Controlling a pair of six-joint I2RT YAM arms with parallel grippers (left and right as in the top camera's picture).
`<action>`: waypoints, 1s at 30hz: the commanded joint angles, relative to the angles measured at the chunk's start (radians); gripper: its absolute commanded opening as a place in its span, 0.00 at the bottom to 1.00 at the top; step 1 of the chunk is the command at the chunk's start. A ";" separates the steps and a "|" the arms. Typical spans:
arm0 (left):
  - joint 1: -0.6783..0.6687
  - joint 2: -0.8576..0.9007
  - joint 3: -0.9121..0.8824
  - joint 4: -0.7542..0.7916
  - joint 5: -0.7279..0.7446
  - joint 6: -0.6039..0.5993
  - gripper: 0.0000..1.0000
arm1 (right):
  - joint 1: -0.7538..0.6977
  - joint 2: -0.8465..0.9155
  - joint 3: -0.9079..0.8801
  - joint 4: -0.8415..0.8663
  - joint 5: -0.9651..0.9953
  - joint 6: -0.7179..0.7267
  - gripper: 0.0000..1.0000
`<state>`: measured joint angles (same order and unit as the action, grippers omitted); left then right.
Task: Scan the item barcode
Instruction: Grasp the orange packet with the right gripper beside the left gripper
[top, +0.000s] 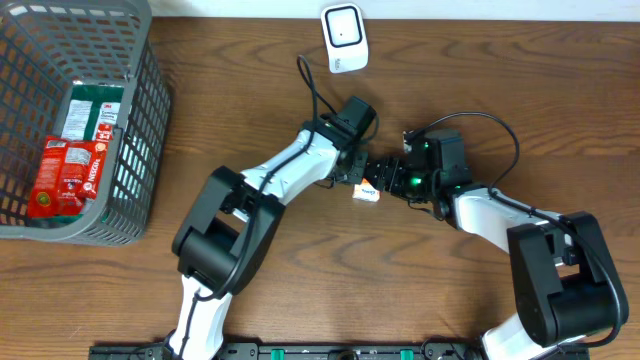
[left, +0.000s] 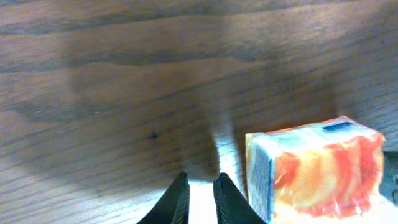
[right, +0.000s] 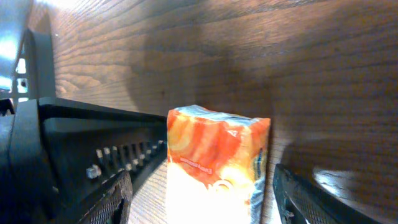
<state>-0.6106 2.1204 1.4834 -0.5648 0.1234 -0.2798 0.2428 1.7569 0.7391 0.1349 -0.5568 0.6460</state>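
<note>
Overhead: the carton (top: 366, 193) is sitting on the smooth wooden table (top: 450, 80) between both jaws, with the scanner (top: 343, 38) well beyond.

Left wrist: the left gripper (left: 200, 198) jaws are clenching on nothing, carton just right.

Right wrist: the right gripper (right: 205, 205) jaws are standing released either side of the carton.

You are likely handling a light, crushable, glossy box; take its flat sides.

The middle of the table (top: 400, 290) is crowded. The left arm (top: 285, 165) and right arm (top: 490, 215) meet there head-on, with a small orange box (top: 366, 192) between them. The right gripper (right: 199, 186) straddles the box, leaving only slivers of room either side. The left gripper (left: 199, 183), jaws nearly together, sits just beside it. A black cable (top: 308, 85) loops toward the white scanner (top: 344, 38) at the far edge. The wire basket (top: 145, 150) blocks the far left corner. Bare wood lies open near the front and far right.
</note>
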 joint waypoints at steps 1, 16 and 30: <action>0.040 -0.092 0.028 -0.006 0.037 0.012 0.17 | -0.045 0.005 -0.002 -0.014 -0.087 -0.042 0.70; 0.018 -0.028 0.006 -0.040 0.209 0.009 0.17 | -0.098 0.005 -0.002 -0.140 -0.067 -0.094 0.66; 0.016 0.014 0.004 -0.041 0.093 0.013 0.17 | -0.023 0.005 -0.003 -0.153 -0.008 -0.093 0.59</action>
<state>-0.5987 2.1151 1.4944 -0.5983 0.2939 -0.2802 0.1936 1.7550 0.7429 -0.0036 -0.6273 0.5652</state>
